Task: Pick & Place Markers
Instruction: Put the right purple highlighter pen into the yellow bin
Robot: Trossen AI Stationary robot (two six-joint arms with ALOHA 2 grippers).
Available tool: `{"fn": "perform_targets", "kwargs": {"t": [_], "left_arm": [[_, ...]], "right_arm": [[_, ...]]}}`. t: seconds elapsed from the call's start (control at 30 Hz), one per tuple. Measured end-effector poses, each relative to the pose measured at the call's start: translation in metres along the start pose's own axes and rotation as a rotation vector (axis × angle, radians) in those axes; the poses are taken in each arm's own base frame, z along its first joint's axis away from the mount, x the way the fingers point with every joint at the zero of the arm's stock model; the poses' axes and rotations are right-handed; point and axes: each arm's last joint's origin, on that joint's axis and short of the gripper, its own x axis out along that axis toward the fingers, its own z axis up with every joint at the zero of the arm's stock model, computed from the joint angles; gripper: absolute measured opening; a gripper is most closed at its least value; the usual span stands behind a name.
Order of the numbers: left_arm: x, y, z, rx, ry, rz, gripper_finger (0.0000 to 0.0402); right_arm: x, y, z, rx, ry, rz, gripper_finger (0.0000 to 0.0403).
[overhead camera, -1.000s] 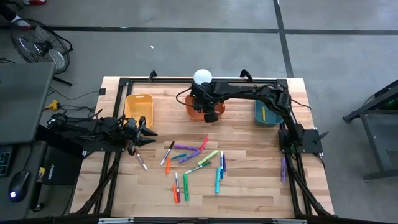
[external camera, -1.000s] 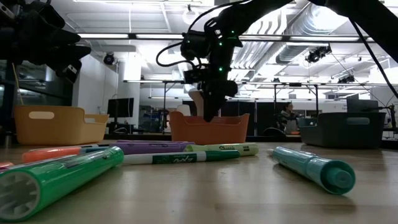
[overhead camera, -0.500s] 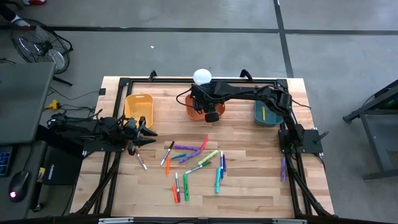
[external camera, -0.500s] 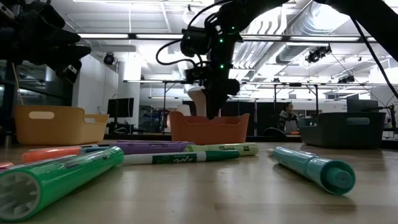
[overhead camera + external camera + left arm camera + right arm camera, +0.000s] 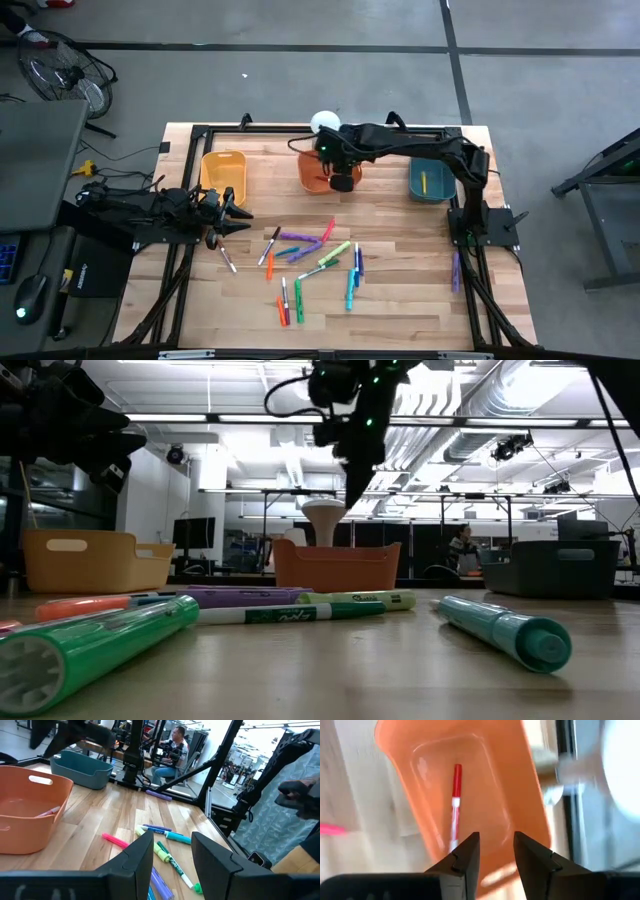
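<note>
The table carries three bins along its far edge: a yellow bin toward the left, an orange bin in the middle, a teal bin toward the right. The right arm reaches across to hold the right gripper above the orange bin, fingers parted with a clear gap and nothing between them. The left gripper waits raised at the table's left edge, fingers likewise apart and empty. Most markers lie scattered on the table's middle, near the front. One red marker lies flat on the orange bin's floor; a yellow marker sits in the teal bin.
</note>
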Motion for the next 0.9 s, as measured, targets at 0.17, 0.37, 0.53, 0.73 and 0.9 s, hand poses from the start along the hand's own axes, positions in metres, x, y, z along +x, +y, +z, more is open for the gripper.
{"fn": "perform_targets", "kwargs": {"t": [0.17, 0.37, 0.53, 0.73, 0.9], "left_arm": [[0.0, 0.0, 0.0, 0.0, 0.0, 0.0, 0.0131], [0.0, 0.0, 0.0, 0.0, 0.0, 0.0, 0.0131], [0.0, 0.0, 0.0, 0.0, 0.0, 0.0, 0.0131], [0.0, 0.0, 0.0, 0.0, 0.0, 0.0, 0.0131], [0.0, 0.0, 0.0, 0.0, 0.0, 0.0, 0.0131]], "right_arm": [[-0.021, -0.001, -0.016, 0.237, 0.095, 0.034, 0.0108], [-0.03, 0.009, -0.039, 0.544, 0.209, 0.066, 0.0108], [-0.032, 0.032, -0.07, 0.701, 0.291, 0.119, 0.0108], [-0.035, 0.07, -0.124, 0.887, 0.355, 0.14, 0.0108], [-0.034, 0.104, -0.167, 1.033, 0.417, 0.165, 0.0108]]}}
